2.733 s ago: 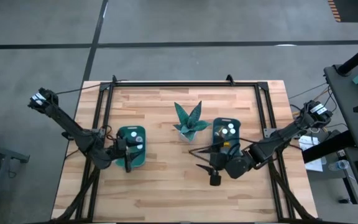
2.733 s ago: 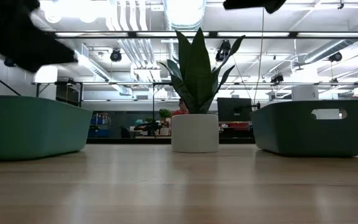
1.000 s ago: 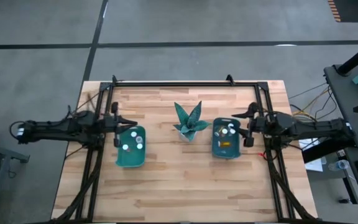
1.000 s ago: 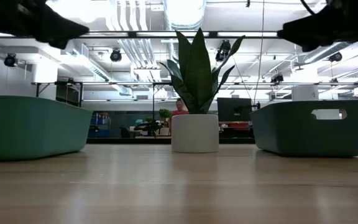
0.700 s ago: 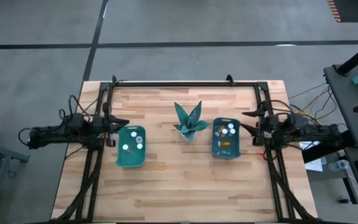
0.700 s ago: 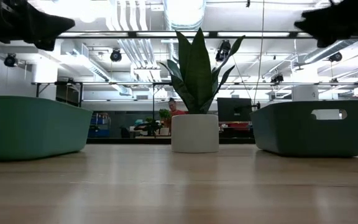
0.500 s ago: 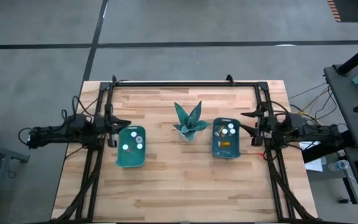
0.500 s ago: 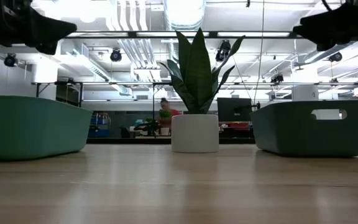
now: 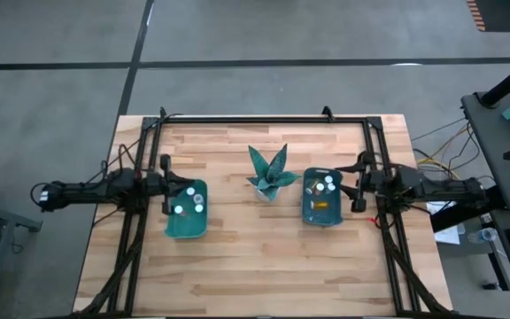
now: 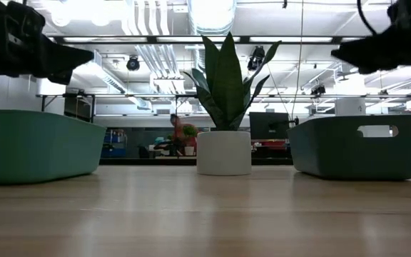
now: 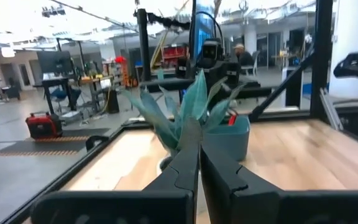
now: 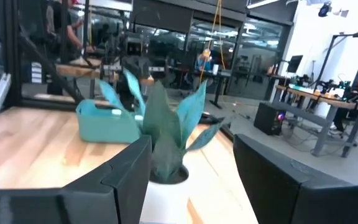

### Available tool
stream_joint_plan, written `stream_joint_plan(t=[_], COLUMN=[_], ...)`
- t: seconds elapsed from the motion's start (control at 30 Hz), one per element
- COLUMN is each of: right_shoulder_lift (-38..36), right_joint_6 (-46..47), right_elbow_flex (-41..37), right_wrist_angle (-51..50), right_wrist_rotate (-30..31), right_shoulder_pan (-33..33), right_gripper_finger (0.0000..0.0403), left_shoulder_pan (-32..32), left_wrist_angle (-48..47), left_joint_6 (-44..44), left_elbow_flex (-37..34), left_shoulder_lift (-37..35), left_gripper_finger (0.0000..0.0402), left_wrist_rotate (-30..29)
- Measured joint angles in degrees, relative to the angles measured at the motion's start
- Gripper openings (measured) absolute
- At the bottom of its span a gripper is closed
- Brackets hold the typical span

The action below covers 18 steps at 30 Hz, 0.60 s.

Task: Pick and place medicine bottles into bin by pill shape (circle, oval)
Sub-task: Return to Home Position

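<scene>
The medicine bottles lie inside two teal bins. The left bin holds a few white-capped ones; the right bin holds white-capped ones and an orange body. My left gripper hangs level and shut, just off the left bin's left side, with nothing in it. My right gripper hangs level and open, just off the right bin's right side, with nothing between its fingers. Both grippers stay above bin height in the low view, the left gripper and the right gripper.
A teal spiky plant in a white pot stands between the bins, near the table's middle. A black frame runs along the far and side edges. Bare wooden tabletop spreads in front of the bins.
The left gripper has risen a little and the right one has sunk slightly, while the left one drew back from over its bin and the right one went from in front of its bin to its right side. The left one rose more than the right sank. The bins, bottles and plant have kept still.
</scene>
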Motion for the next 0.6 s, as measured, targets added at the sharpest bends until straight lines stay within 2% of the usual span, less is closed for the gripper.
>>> stream_joint_plan(t=[0.1, 0.3, 0.43, 0.6], right_shoulder_lift=[-0.1, 1.1, 1.1, 1.2], right_joint_6=[-1.5, -0.7, 5.5, 11.4], right_elbow_flex=[-4.2, -4.2, -4.2, -4.2], right_wrist_angle=[4.3, 4.1, 3.9, 3.7], right_wrist_rotate=[0.0, 2.0, 5.2, 5.5], right_shoulder_pan=[0.0, -0.4, -0.4, -0.4], right_gripper_finger=[0.0214, 0.0188, 0.0176, 0.0174], left_shoulder_pan=[0.0, 0.0, 0.0, 0.0], left_wrist_angle=[-0.9, 0.3, 0.0, -0.1], left_joint_6=[0.0, 0.3, 0.3, 0.3], left_elbow_flex=[0.0, 0.0, -0.1, -0.1], left_shoulder_lift=[0.9, 1.5, 1.2, 1.3], left_gripper_finger=[0.0000, 0.0000, 0.0000, 0.0000], left_wrist_rotate=[0.1, -0.1, -0.7, -0.7])
